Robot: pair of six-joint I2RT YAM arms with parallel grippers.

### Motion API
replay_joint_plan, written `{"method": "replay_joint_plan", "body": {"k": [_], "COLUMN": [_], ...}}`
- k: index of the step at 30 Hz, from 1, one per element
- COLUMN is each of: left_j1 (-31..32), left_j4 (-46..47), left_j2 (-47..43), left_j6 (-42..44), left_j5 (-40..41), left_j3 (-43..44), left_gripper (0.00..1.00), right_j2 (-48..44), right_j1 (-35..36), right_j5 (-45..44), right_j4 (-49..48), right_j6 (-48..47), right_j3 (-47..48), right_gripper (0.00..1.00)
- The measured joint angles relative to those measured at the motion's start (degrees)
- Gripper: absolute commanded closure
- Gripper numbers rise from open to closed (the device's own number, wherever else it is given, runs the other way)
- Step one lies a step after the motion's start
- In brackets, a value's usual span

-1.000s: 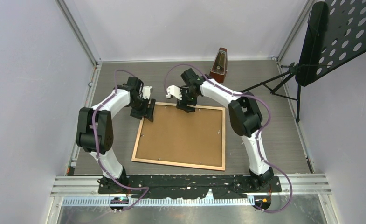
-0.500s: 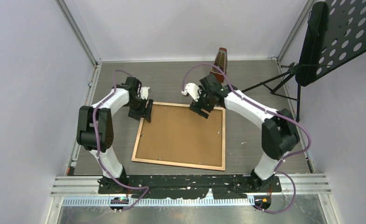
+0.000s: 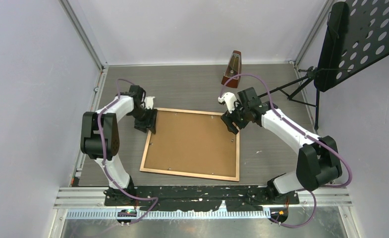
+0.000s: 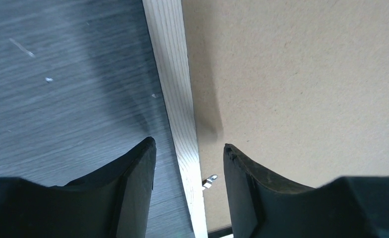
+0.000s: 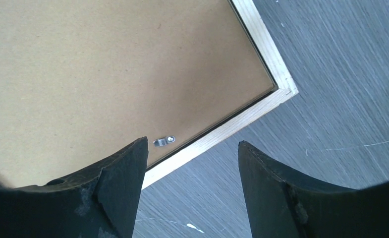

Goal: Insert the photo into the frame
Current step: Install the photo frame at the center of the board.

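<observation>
One frame [image 3: 239, 148] lies flat in the middle of the table [image 3: 182, 89], pale wood rear face up, with a brown backing board [image 3: 192, 141] filling its opening. Its long axis runs roughly left to right in the top view, turned slightly so that the far left corner sits farther back than the far right one.

Beyond the far edge a metronome [image 3: 233, 69] stands upright, well apart from the frame. A black music stand [image 3: 356, 34] rises at the far right, its legs reaching onto the table.

At the far left corner, the left gripper [image 3: 148, 121] has its fingers apart astride the left rail, one over the table and one over the board, with a metal clip [image 4: 209, 181] just inside. At the far right corner, the right gripper [image 3: 230, 123] is also spread and grips nothing. Whether either touches the frame cannot be told.
</observation>
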State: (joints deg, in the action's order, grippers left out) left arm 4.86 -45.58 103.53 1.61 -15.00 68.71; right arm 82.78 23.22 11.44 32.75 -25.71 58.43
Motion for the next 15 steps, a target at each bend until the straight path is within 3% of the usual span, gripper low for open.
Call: {"method": "replay_joint_plan", "body": {"k": [9,15], "left_j1": [0.0,0.0], "left_j4": [-0.6,-0.5], "left_j2": [-2.1,-2.6], "left_j6": [0.3,0.3], "left_j5": [0.0,0.0], "left_j3": [-5.1,-5.8], "left_gripper": [0.69,0.72], "right_j2": [-3.2,-4.3], "right_j1": [0.1,0.0], "right_j5": [3.3,3.1], "right_j4": [0.0,-0.2], "right_j6": [2.5,3.7], "right_j3": [-0.6,-1.9], "right_gripper": [0.29,0.3]}}
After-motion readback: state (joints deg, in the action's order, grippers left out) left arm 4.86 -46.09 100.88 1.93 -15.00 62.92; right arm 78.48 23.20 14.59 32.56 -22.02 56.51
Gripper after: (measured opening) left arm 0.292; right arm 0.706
